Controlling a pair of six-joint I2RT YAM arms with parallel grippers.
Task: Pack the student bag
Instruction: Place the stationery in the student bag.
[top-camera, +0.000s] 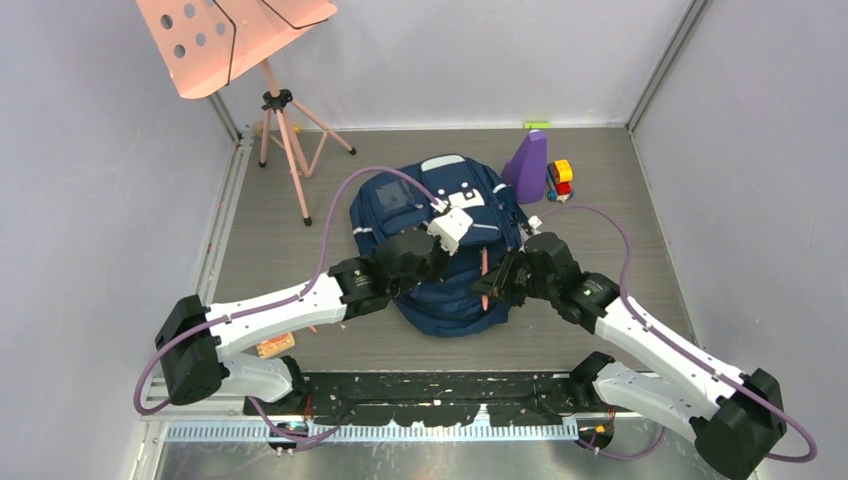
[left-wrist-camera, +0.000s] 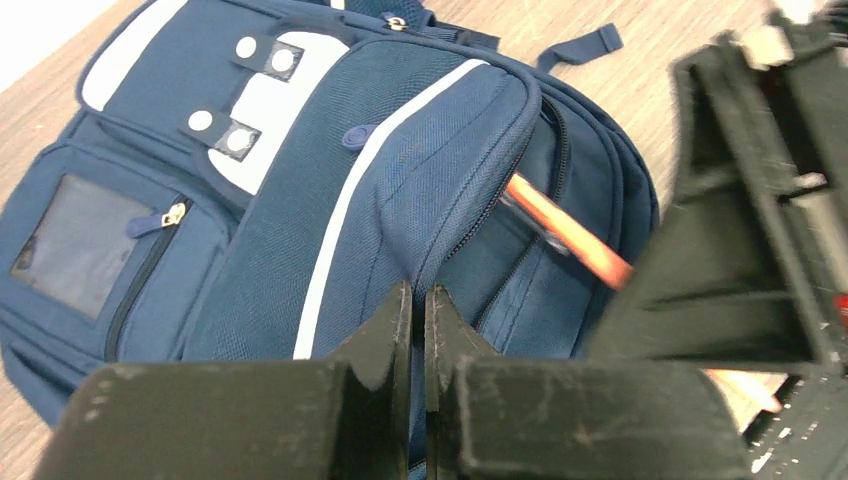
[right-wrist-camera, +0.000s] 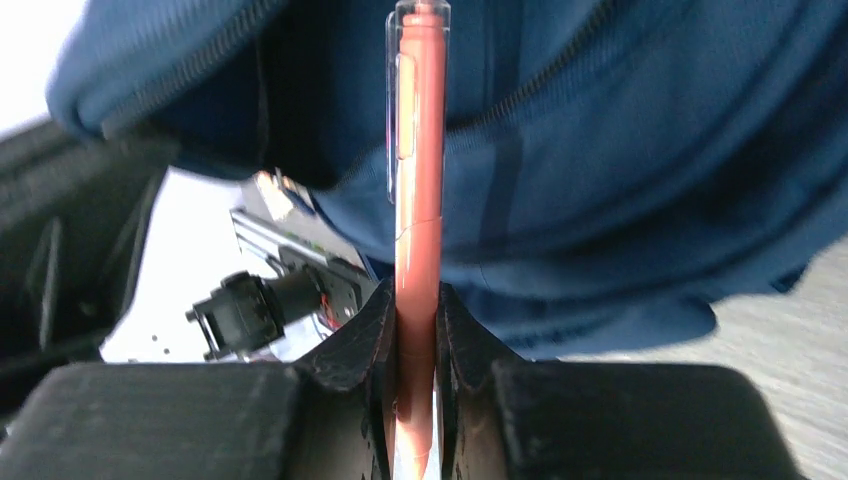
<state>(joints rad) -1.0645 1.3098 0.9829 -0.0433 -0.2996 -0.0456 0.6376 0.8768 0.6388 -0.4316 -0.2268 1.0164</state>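
Top external: student bag (top-camera: 400, 205) flat at mid-table, between the two arms. Left gripper (top-camera: 418, 258) over its upper face; right gripper (top-camera: 497, 280) at its right flank, carrying the orange pen (top-camera: 483, 272).
Left wrist: fingers clenched on a fold of bag fabric beside the open zip; pen tip at the mouth of that opening.
Right wrist: jaws clamped on the pen, its long axis running straight ahead into the dark opening. Bag directly ahead.
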